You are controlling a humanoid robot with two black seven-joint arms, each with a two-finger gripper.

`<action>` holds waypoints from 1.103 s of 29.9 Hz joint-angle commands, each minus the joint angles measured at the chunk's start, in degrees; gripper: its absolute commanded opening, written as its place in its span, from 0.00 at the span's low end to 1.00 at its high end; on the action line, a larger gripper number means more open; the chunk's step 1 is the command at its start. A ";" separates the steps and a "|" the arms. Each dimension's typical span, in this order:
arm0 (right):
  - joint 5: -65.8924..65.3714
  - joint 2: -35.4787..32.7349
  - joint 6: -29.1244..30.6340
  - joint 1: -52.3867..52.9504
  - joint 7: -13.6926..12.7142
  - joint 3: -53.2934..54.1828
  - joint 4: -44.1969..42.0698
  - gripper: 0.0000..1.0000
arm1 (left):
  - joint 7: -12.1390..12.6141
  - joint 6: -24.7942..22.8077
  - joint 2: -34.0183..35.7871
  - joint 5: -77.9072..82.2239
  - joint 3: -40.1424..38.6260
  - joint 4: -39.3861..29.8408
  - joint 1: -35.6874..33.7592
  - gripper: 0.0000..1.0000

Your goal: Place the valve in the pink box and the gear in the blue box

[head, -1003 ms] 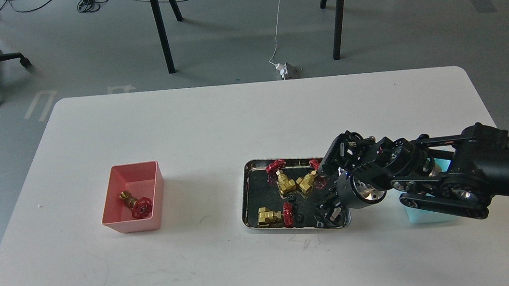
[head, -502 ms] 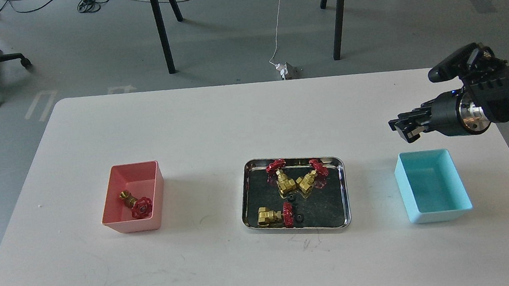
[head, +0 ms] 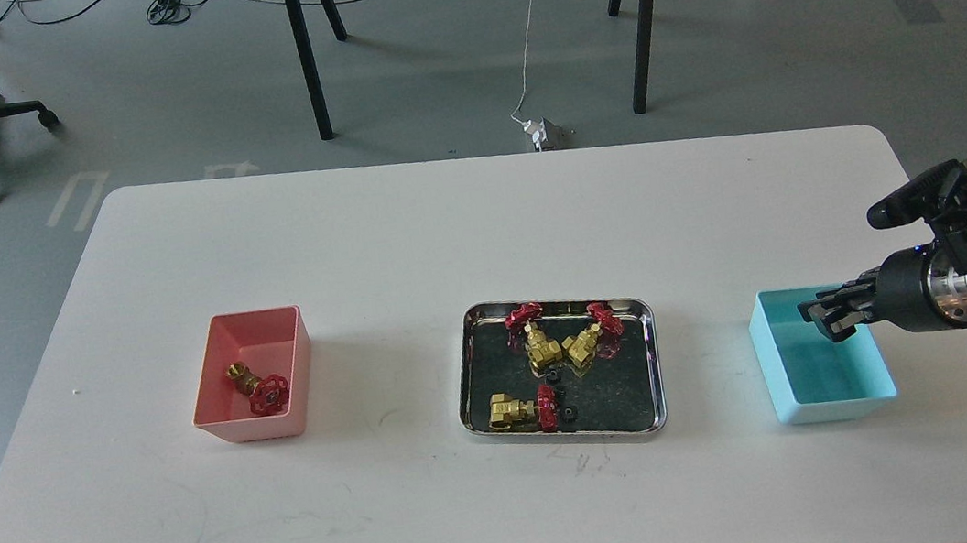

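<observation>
- The room has a grey floor with a black chair and some dark legs and wires behind a big white desk (head: 443,240).
- On the left of the desk sits the pink box (head: 226,428). One valve (head: 259,388) lies inside it, so that part looks done for one valve.
- In the middle is a shiny tray (head: 470,374). Three more valves lie in it: two close together at the back and one at the front.
- Small black gears lie in the tray too. One gear (head: 567,412) is just beside the front valve. Another one sits a bit behind it.
- On the right sits the blue box (head: 779,383). I see no gear on its floor, but the arm hides part of it.
- The right tool (head: 829,318) hangs over the blue box, near its back right side.
- Its fingers look dark and bunched up. I cannot tell if they are apart or together, or if a tiny gear is between them.
- The left tool is not in sight.
- I think the step now is the gear drop into the blue box.
- If a gear is held, the next move needs the fingers to part while right over the box, so it lands inside.
- After that, the arm must go to the tray for more.
</observation>
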 commanded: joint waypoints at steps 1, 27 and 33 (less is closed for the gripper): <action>0.68 0.95 0.00 -0.28 -0.49 0.84 -0.02 0.76 | 0.09 -0.04 -0.02 0.00 0.00 0.00 0.10 0.86; 65.55 15.44 -39.04 13.94 -9.89 30.02 -27.69 0.87 | 0.26 2.42 -6.52 0.09 6.42 -0.79 0.81 0.86; 65.64 18.45 -44.87 15.71 -10.07 30.02 -27.89 0.99 | 0.26 2.34 -6.88 0.09 7.21 -0.79 0.89 0.86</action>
